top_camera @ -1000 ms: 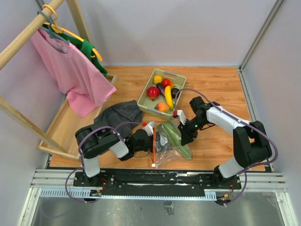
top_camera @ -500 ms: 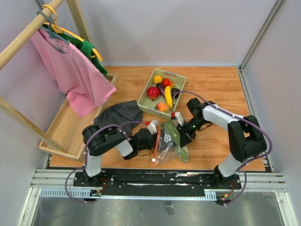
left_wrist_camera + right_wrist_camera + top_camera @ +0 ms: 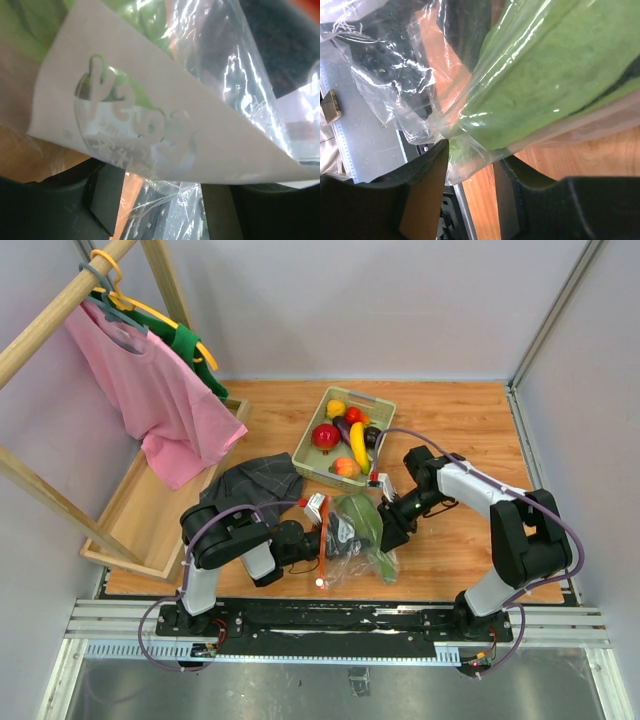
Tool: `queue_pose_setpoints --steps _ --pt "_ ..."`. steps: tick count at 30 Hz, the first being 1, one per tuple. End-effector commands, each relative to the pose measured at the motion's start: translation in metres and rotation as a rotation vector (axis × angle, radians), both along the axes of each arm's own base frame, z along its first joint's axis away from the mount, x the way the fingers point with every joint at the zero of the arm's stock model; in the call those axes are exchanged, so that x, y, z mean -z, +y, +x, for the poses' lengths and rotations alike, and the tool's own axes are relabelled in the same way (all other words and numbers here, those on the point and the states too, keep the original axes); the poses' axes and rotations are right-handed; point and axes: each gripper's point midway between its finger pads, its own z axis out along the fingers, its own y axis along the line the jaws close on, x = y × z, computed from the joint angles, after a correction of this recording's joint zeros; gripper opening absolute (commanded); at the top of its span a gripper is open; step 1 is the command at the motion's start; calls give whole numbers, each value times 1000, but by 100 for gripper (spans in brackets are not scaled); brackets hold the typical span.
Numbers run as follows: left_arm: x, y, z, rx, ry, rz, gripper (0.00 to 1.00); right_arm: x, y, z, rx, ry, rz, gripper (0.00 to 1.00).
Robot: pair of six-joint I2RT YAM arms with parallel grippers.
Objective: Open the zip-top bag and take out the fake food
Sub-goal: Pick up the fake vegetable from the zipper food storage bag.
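We see the zip-top bag (image 3: 352, 542) on the table (image 3: 470, 430) between left claw (image 3: 161, 200) and right claw (image 3: 470, 167), green leafy piece (image 3: 362, 524) inside. Both claws gape around bag film, unclamped; other fake food (image 3: 357, 445) in green tray (image 3: 308, 466).

The zip-top bag (image 3: 350, 545) lies on the table (image 3: 470, 430) close to the near edge, about midway between left and right. A long leafy piece (image 3: 365, 525) is inside it. Just beyond the bag, on the far side, sits the tray (image 3: 311, 428), holding the other fake food (image 3: 357, 443). Left of the tray lies a cloth (image 3: 255, 480). Further left a box (image 3: 130, 515) rests on the table. Above it, at the far left, a shirt (image 3: 150, 390) hangs from a rack (image 3: 50, 320).
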Motion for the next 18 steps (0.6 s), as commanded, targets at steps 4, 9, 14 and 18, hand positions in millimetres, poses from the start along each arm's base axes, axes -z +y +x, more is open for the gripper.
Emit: queue_pose_setpoints --steps 4,9,14,18 --pt "-14 -12 3 26 -63 -5 60 4 0 11 34 -34 -20 61" --pt "-20 -21 0 68 -71 -50 55 7 5 8 37 26 -3 66" --pt "-36 -24 0 75 -108 -111 54 -1 10 4 26 52 45 42" --pt "-49 -19 0 55 -149 -129 57 -19 16 2 20 78 141 16"
